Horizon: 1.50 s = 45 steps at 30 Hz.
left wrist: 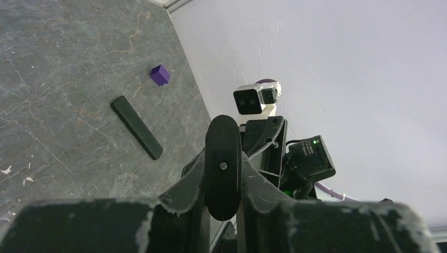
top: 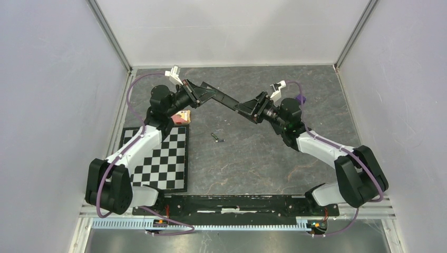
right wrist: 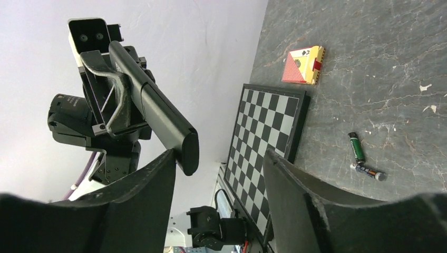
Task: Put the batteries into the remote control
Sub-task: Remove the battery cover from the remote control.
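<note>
1. Currently the left gripper (top: 197, 93) is clamped on the remote control (top: 226, 101), near its far-left end. The bar is off the table and points toward the right arm.
2. Chessboard (top: 161, 158) lies flat at the left edge, with a card box (top: 182, 117) just beyond it, under the left arm.
3. The remote is probably light, stiff, smooth plastic. Held by one end, it could swivel in the jaws. Best taken across the narrow width, keeping clear of the battery bay.
4. The batteries (top: 217, 138) lie side by side on the table, centre, below the lifted remote and untouched. One looks green, the other dark.
5. The cells are likely small, hard and round, so they would roll or squirt out. Pinching across mid-barrel looks safest.
6. The right gripper (right wrist: 219, 155) has its jaws spread wide on either side of the remote's free end. There is a clear gap on one side and nothing is held.
7. A second remote (left wrist: 136, 126) lies flat on the right of the table, near a purple cube (left wrist: 159, 75). It is well apart from the held one.
8. The table (top: 253, 163) is a dark grey stone-look sheet, hard and flat, with pale scuffs, so cells would roll freely.
9. The enclosure is plain white walls (top: 52, 105) on three sides with a metal frame.
</note>
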Available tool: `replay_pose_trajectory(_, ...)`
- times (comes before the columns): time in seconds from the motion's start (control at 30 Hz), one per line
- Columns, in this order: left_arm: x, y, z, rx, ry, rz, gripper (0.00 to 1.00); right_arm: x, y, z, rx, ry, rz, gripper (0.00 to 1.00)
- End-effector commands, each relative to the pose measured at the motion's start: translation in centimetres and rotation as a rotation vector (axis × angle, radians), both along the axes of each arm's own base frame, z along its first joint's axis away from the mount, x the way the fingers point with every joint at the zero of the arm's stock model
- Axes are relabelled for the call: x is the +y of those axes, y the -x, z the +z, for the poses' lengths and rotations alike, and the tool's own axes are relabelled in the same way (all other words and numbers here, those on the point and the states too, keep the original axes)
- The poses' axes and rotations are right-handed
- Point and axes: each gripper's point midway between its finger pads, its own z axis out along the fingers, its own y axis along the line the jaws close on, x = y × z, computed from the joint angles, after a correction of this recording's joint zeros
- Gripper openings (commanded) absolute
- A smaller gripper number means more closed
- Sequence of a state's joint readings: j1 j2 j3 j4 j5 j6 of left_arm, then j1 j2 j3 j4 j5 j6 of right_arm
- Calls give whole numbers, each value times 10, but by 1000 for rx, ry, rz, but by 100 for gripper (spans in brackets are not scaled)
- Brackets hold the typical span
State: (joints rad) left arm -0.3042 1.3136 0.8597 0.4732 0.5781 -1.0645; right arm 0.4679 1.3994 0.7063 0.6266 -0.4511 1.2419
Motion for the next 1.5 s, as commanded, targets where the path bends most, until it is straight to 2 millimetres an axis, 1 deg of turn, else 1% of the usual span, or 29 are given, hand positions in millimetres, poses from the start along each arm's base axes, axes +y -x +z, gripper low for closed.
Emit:
replay_pose_trajectory(0.0, -6, 15, 53, -159, 44, -64, 2, 0, -5, -1, -13, -10, -10, 66)
replay_pose_trajectory(0.1, -7, 15, 53, -144, 54, -69, 2, 2, -6, 6, -36, -42, -5, 62)
replay_pose_trajectory(0.17, -9, 16, 53, -131, 59, -84, 2, 2, -6, 14, -65, -77, -4, 62)
replay_pose_trajectory(0.23, -10, 16, 51, -114, 63, -93, 2, 2, -6, 25, -112, -113, -4, 63)
replay_pose_trajectory(0.3, -10, 16, 50, -100, 64, -95, 2, 4, -6, 31, -129, -123, 2, 61)
replay_pose_trajectory(0.33, -10, 15, 50, -97, 65, -94, 2, 4, -7, 32, -130, -125, 3, 57)
replay_pose_trajectory(0.37, -10, 15, 49, -96, 64, -95, 2, 4, -7, 32, -124, -127, 4, 50)
replay_pose_trajectory(0.43, -10, 14, 48, -95, 61, -89, 2, 5, -6, 26, -100, -114, 10, 37)
replay_pose_trajectory(0.47, -10, 14, 48, -100, 57, -88, 2, 5, -6, 22, -82, -104, 12, 32)
replay_pose_trajectory(0.53, -9, 13, 47, -105, 52, -82, 2, 6, -5, 15, -52, -78, 19, 24)
replay_pose_trajectory(0.67, -9, 9, 39, -119, 20, -72, 2, 5, -1, 12, -23, -73, 24, 14)
replay_pose_trajectory(0.73, -8, 6, 30, -125, -13, -59, 2, 5, -2, 8, -7, -41, 28, 12)
replay_pose_trajectory(0.83, -7, 4, 18, -138, -52, -55, 2, 5, -2, 5, 8, -13, 27, 13)
replay_pose_trajectory(0.97, -9, 5, 9, -142, -72, -74, 2, 7, -2, 2, 30, -16, 32, 20)
replay_pose_trajectory(1.07, -10, 6, 8, -143, -69, -83, 2, 7, -3, -2, 43, -14, 30, 24)
replay_pose_trajectory(1.2, -10, 6, 8, -146, -68, -86, 2, 6, -2, -8, 62, -10, 29, 34)
replay_pose_trajectory(1.23, -10, 5, 6, -140, -70, -85, 2, 6, -2, -9, 68, -16, 27, 35)
replay_pose_trajectory(1.47, -12, 4, -3, -127, -79, -95, 2, 7, 0, -7, 72, -50, 35, 27)
